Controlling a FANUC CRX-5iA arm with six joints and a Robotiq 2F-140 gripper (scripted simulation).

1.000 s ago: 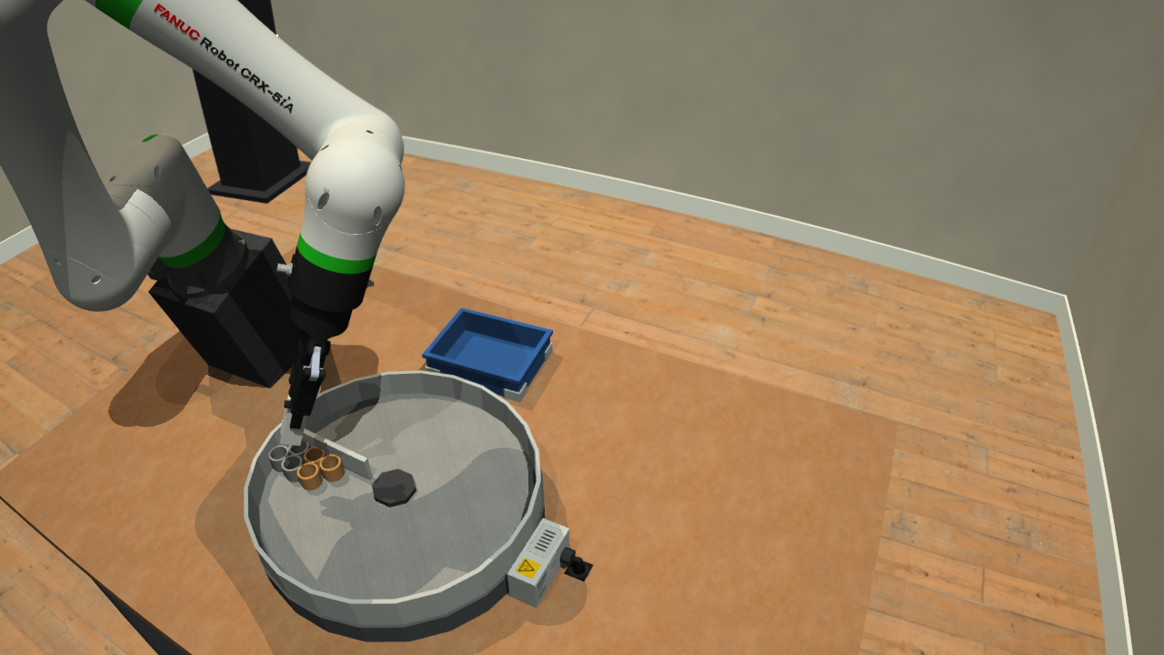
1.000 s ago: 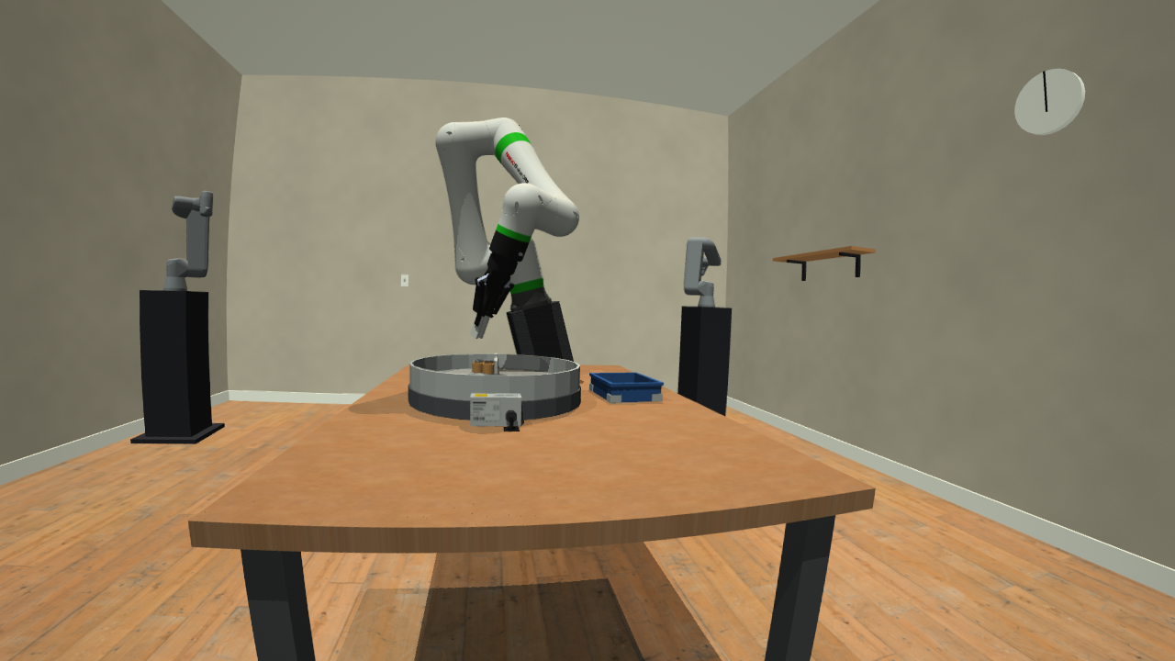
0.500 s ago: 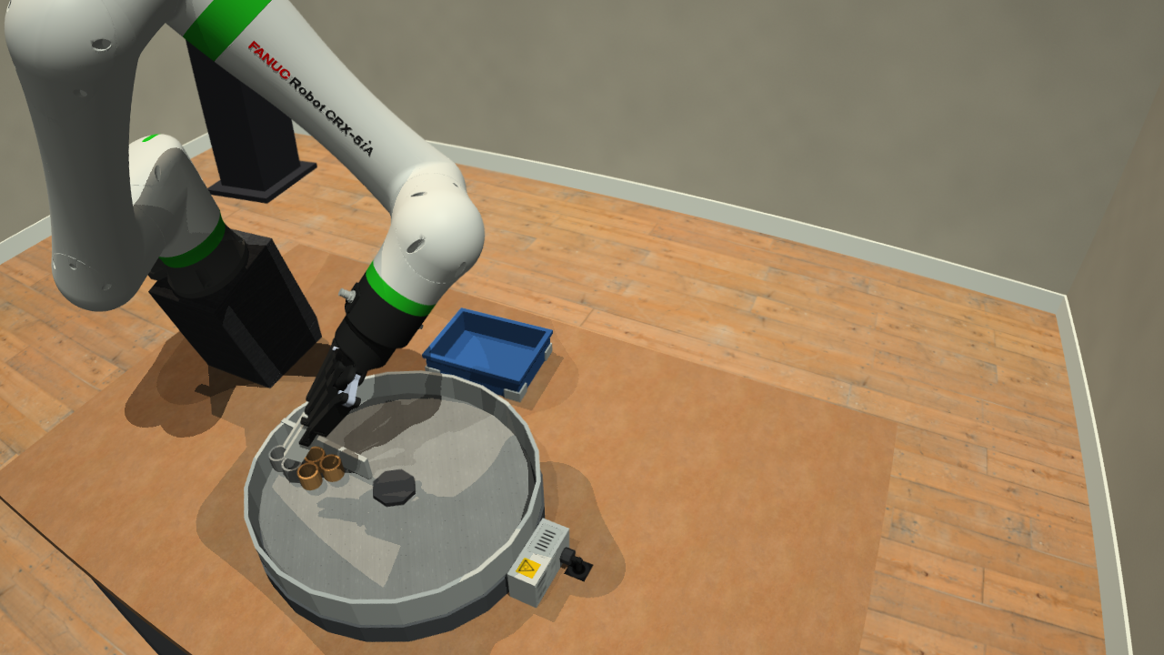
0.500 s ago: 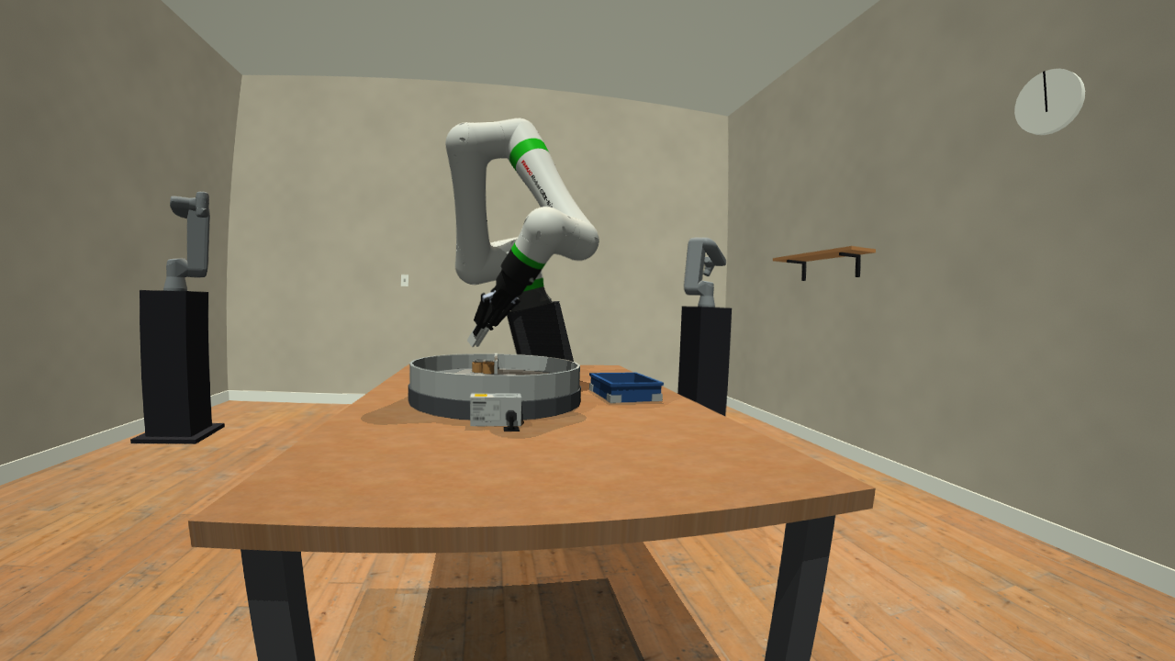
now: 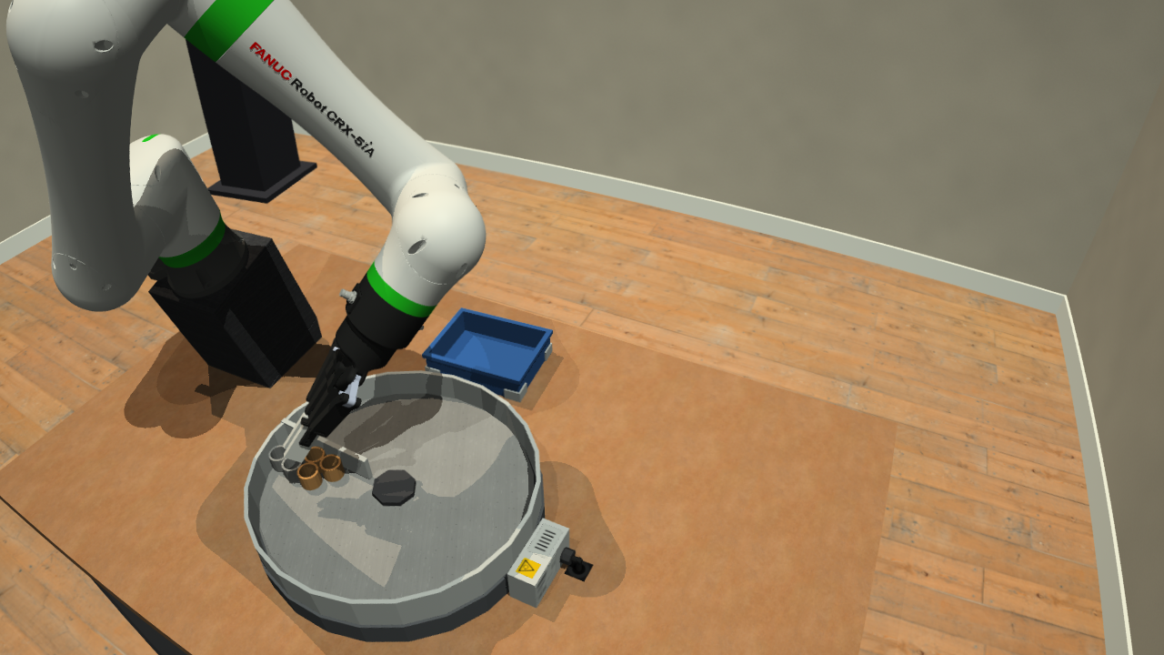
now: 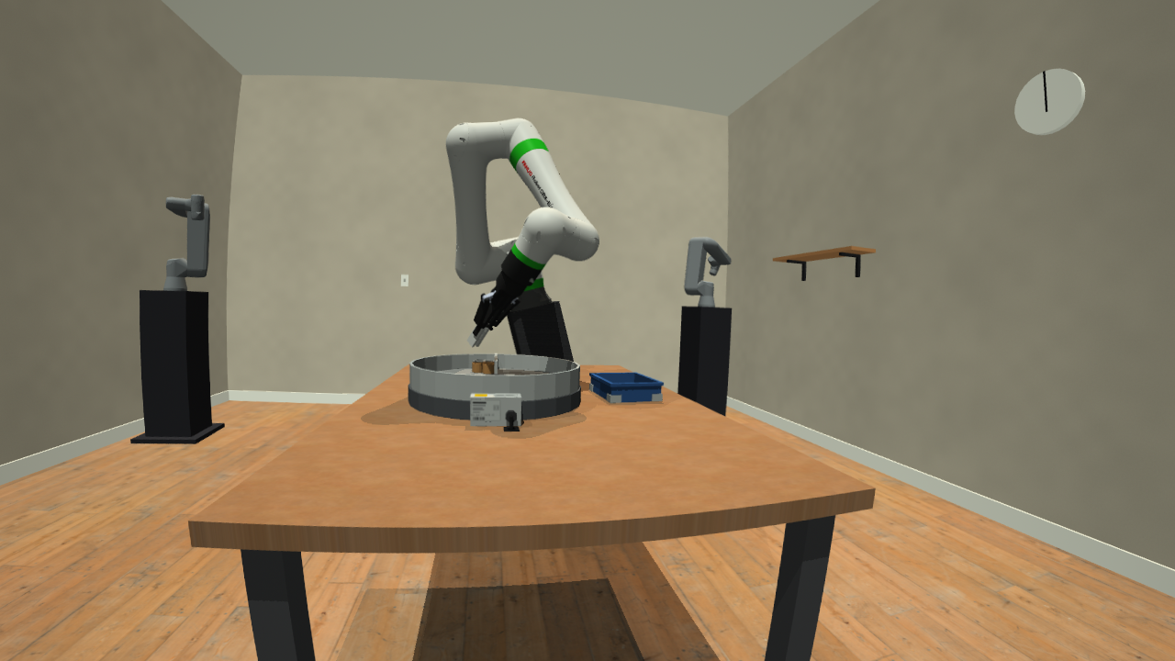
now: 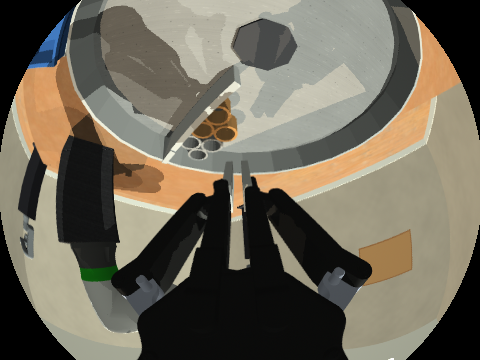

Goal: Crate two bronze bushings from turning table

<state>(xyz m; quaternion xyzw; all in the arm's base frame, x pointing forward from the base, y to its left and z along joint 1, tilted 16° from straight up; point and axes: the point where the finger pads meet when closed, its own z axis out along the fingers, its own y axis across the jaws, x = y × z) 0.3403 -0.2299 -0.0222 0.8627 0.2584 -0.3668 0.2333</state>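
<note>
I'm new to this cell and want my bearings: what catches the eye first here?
The white arm with green bands leans over the round grey turning table, its gripper shut and empty just above a cluster of bronze bushings and grey bushings by the rim. A blue crate sits beside the turning table, nothing visible inside.

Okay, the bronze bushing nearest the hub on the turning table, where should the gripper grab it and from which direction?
Grip the bronze bushing by its wall from above, probably one finger inside the bore: it stands upright, open end up, touching its neighbours and the divider bar. The gripper, nearly shut and empty, need only open slightly.
</note>
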